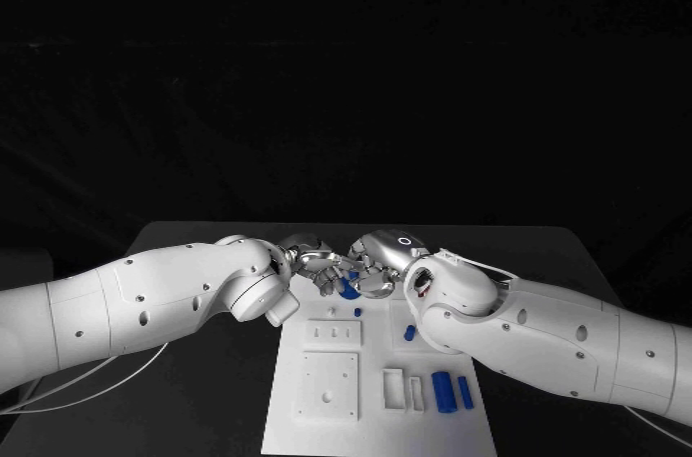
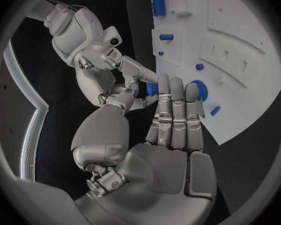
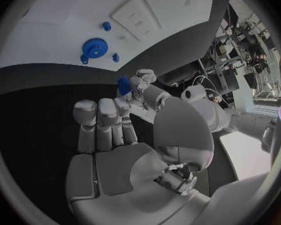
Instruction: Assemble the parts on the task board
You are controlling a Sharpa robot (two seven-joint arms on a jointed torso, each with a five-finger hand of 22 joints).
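Note:
My two hands meet fingertip to fingertip over the far end of the white task board (image 1: pixel 378 417). Between them is a small blue part (image 1: pixel 346 274), off the board. In the left wrist view this blue part (image 2: pixel 152 89) sits between the thumb and fingers of my left hand (image 2: pixel 175 120), and a finger of my right hand (image 2: pixel 97 60) reaches onto it. The right wrist view shows the blue part (image 3: pixel 123 85) at the thumb tip of my right hand (image 3: pixel 106 130). A blue gear (image 2: pixel 200 90) lies on the board just below the hands.
Two long blue parts (image 1: pixel 443 390) stand side by side at the board's near right, and a short one (image 1: pixel 410 332) lies further up. Small blue pegs (image 3: pixel 107 26) sit near the gear (image 3: pixel 95 47). Both white arms cross the table's sides.

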